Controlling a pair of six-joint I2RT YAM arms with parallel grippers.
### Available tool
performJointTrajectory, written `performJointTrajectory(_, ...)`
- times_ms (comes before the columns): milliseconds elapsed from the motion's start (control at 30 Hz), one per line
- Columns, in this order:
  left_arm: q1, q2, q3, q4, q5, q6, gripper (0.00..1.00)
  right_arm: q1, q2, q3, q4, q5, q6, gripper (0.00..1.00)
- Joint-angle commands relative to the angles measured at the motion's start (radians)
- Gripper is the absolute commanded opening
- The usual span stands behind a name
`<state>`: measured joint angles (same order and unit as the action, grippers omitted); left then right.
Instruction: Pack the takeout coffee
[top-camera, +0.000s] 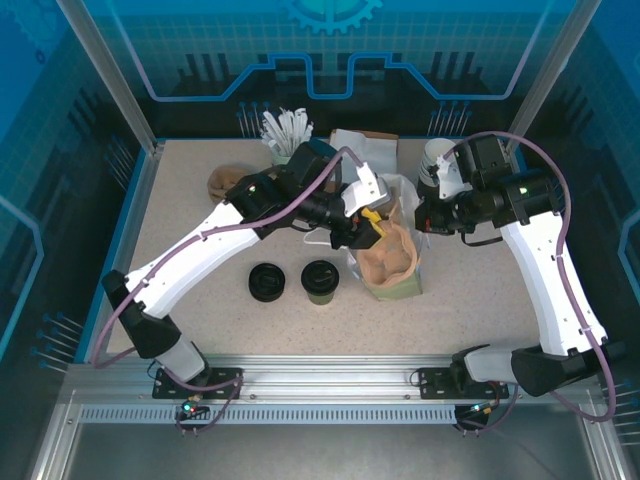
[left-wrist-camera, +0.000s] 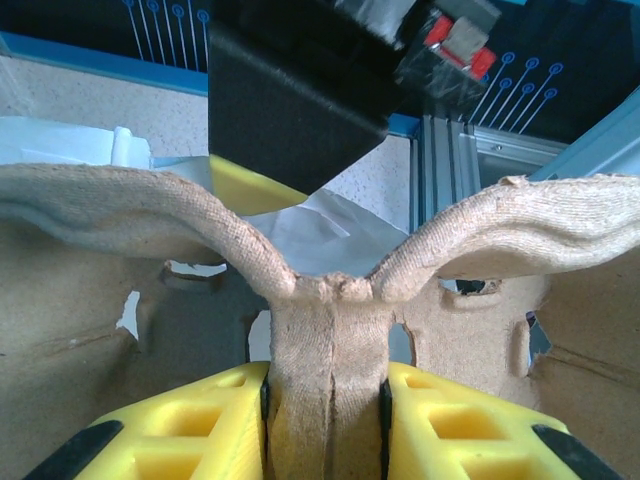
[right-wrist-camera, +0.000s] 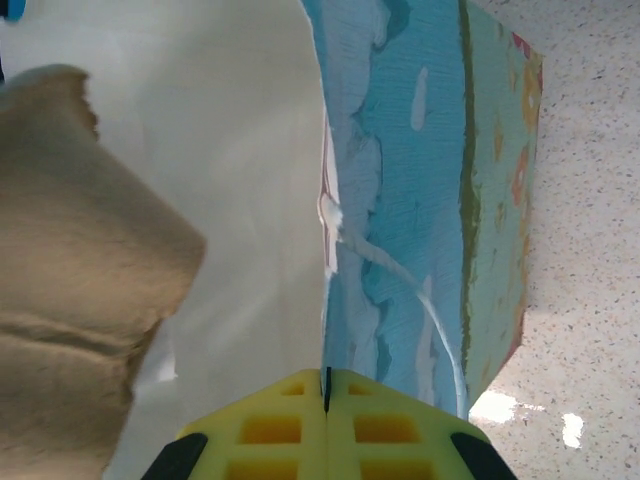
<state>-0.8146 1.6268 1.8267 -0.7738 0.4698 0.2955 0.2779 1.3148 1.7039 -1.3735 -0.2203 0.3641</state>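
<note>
Left of the bag (top-camera: 398, 288), on the table (top-camera: 480, 310), the coffee cup (top-camera: 320, 283) stands free. It looks light, thin-walled and crushable, so I'd grip its sides gently. My left gripper (left-wrist-camera: 326, 395) pinches the brown cardboard tray at the bag. My right gripper (right-wrist-camera: 325, 385) is clamped on the bag's rim.

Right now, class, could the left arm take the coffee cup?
Probably not yet: the left tool is clamped on the cardboard tray at the bag; the coffee cup stands unblocked nearby.
</note>
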Motion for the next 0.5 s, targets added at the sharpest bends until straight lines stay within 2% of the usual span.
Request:
performJointTrajectory(0,-0.001,0.025,0.047,-0.053,0.027,0.040,0.32,0.018,-0.016,-0.012,-0.027,-0.045,-0.035,0.00)
performJointTrajectory(467,0.036,0.071,0.059,-0.123,0.032,0.124,0.33,0.023,-0.020,-0.049,-0.045,-0.118,-0.098,0.00)
